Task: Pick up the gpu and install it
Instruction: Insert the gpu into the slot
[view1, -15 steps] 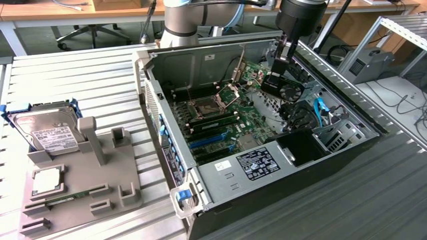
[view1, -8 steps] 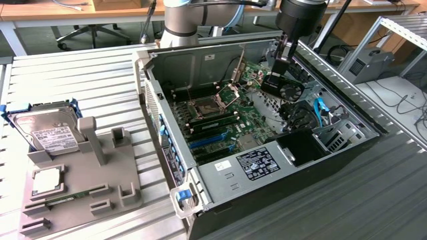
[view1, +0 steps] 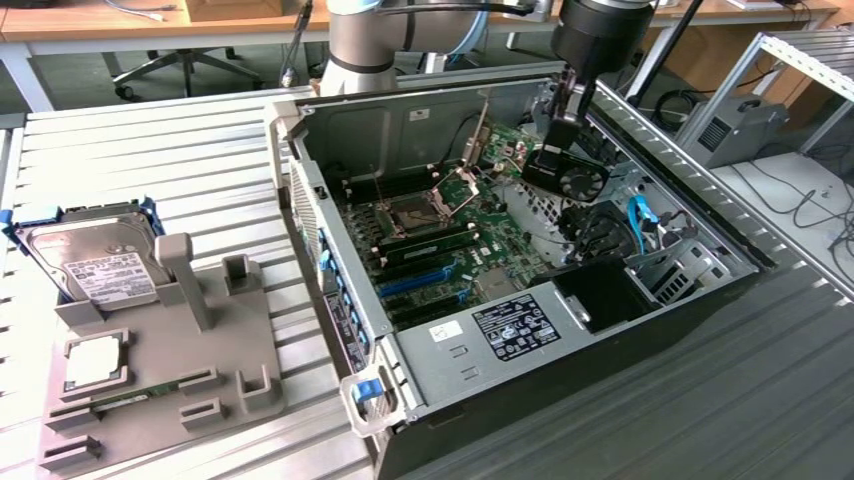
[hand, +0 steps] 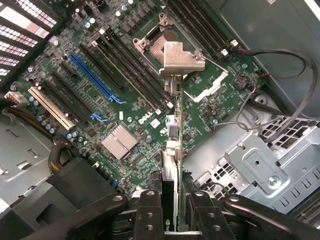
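Tool (hand: 172, 202) fingers pinch the gpu (hand: 171, 167) edge-on; its long axis runs straight away from the tool, silver bracket (hand: 181, 60) at the far end, over the motherboard (hand: 120, 100).

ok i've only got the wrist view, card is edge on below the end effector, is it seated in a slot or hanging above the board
observer: hanging. in the exterior view the end effector holds the gpu above the motherboard, not in any slot.
operator: which way is the cooler facing
observer: its black fan faces the exterior camera, toward the power supply side of the case.
operator: anything outside the case
observer: a grey parts holder sits on the table to the exterior view's left of the case, and a hard drive rests at its far end.
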